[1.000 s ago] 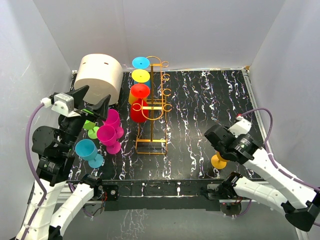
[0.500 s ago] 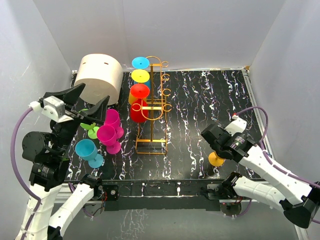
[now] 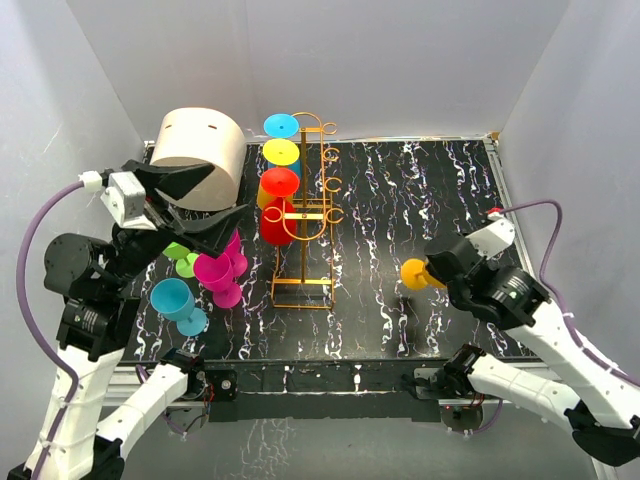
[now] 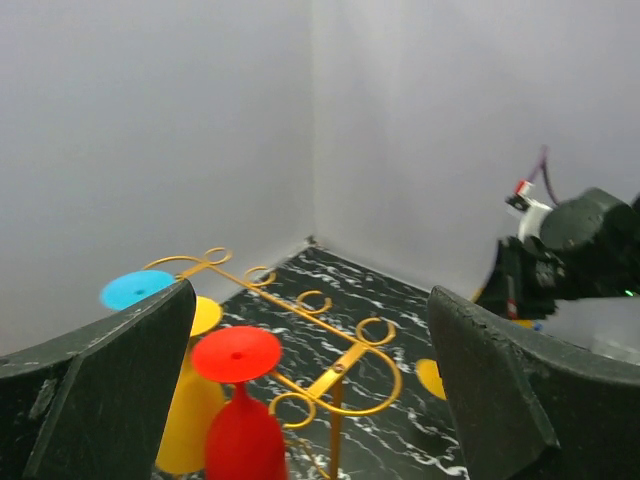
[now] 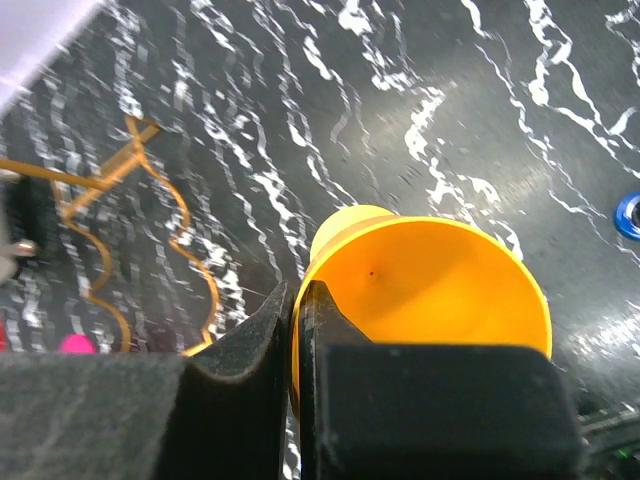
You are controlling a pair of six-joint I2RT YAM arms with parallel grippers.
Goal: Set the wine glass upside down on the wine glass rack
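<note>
The golden-orange wire rack point(image 3: 305, 215) stands mid-table with blue, yellow and red glasses hanging upside down on its left hooks; it also shows in the left wrist view point(image 4: 340, 365). My right gripper point(image 3: 432, 274) is shut on the rim of an orange wine glass point(image 3: 412, 274), held above the table right of the rack. In the right wrist view one finger is inside the orange glass point(image 5: 430, 290) and one outside. My left gripper point(image 3: 195, 205) is open and empty, raised over the left-side glasses and facing the rack.
A cream cylindrical container point(image 3: 198, 155) stands at the back left. Magenta point(image 3: 215, 272), green point(image 3: 180, 258) and light-blue point(image 3: 175, 303) glasses stand upright left of the rack. White walls close in the table on three sides.
My right gripper has lifted the orange glass off the table and carried it up and toward the back, tilting it sideways. My left gripper has swung right, toward the rack.
</note>
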